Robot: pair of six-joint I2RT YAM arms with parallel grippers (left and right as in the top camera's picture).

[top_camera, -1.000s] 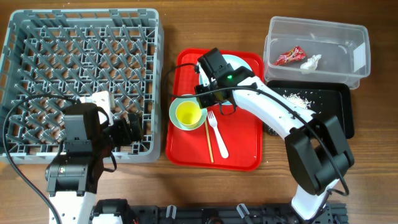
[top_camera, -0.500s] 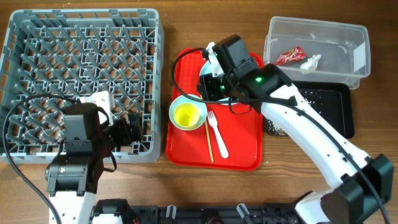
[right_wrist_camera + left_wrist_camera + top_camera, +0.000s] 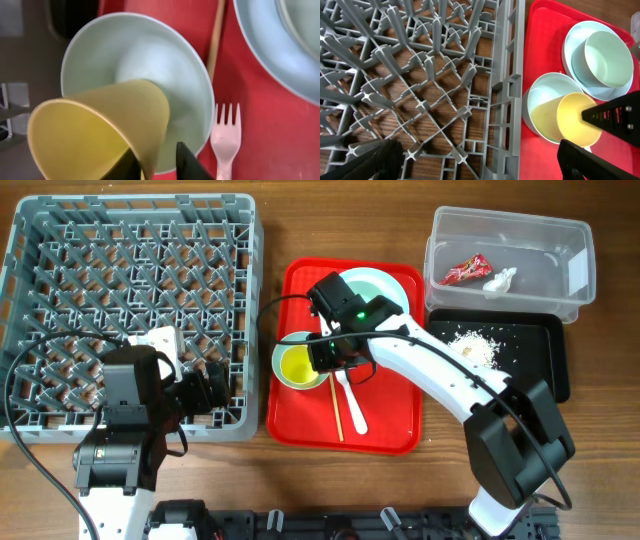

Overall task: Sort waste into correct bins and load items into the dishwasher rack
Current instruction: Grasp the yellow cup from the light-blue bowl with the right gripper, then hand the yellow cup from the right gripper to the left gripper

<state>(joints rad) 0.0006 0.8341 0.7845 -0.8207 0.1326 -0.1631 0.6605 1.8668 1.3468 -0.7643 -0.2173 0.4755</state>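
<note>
A small yellow cup [image 3: 298, 364] stands inside a mint-green bowl [image 3: 283, 348] at the left of the red tray [image 3: 395, 425]. My right gripper [image 3: 326, 358] is closing on the cup's wall [image 3: 100, 125], one finger inside and one outside [image 3: 155, 165]. The second mint bowl [image 3: 378, 288] sits on the white plate [image 3: 352, 280] at the tray's back. A white fork [image 3: 351, 402] and a chopstick [image 3: 337, 408] lie on the tray. My left gripper [image 3: 485, 165] is open and empty over the grey rack's [image 3: 130, 290] front right corner.
The clear tub [image 3: 540, 235] at the back right holds the red wrapper [image 3: 465, 271] and white paper scrap [image 3: 500, 279]. The black tray [image 3: 535, 355] in front of it holds rice-like scraps [image 3: 474, 345]. My right arm reaches across the red tray.
My right gripper has come forward and left from over the plate and its fingers now straddle the yellow cup's wall. The left arm has not moved.
</note>
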